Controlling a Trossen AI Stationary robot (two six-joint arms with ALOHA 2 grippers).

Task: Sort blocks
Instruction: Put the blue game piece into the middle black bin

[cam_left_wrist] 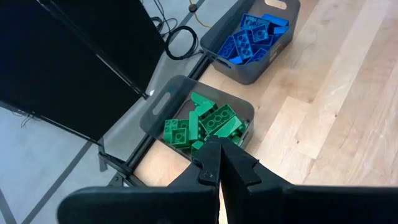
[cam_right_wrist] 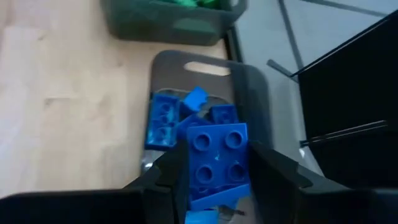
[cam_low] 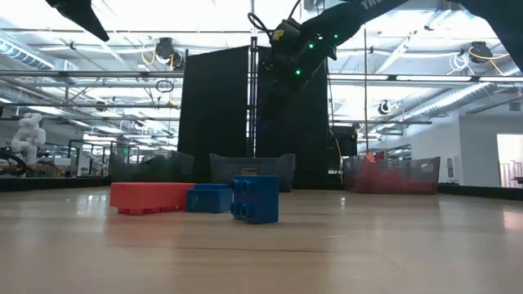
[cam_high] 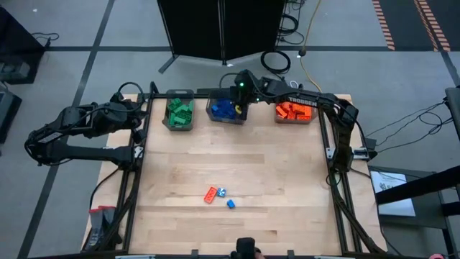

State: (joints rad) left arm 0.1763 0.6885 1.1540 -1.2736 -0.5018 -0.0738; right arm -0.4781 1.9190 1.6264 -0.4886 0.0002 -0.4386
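Note:
Three grey bins stand along the far edge: green blocks fill the left bin (cam_high: 178,113), blue blocks the middle bin (cam_high: 225,109), orange-red blocks the right bin (cam_high: 295,111). An orange-red block (cam_high: 210,193) and two blue blocks (cam_high: 222,191) (cam_high: 231,204) lie on the table near the front. My right gripper (cam_right_wrist: 217,177) hangs over the blue bin (cam_right_wrist: 199,65), shut on a square blue block (cam_right_wrist: 217,155). My left gripper (cam_left_wrist: 219,169) is shut and holds nothing; it sits back at the table's left edge, short of the green bin (cam_left_wrist: 205,121). My right gripper pinches the blue block by two opposite side faces (cam_right_wrist: 186,168) between its two fingers (cam_right_wrist: 163,174). The fingers slant down from the table's right side. The block is lifted clear above the blue bin, its studded top turned toward the wrist camera.
The three loose blocks show close up in the low view, the orange-red one (cam_low: 151,198) beside the two blue ones (cam_low: 256,198). A black panel (cam_high: 223,29) and cables stand behind the bins. Bare wood lies between the bins and the loose blocks.

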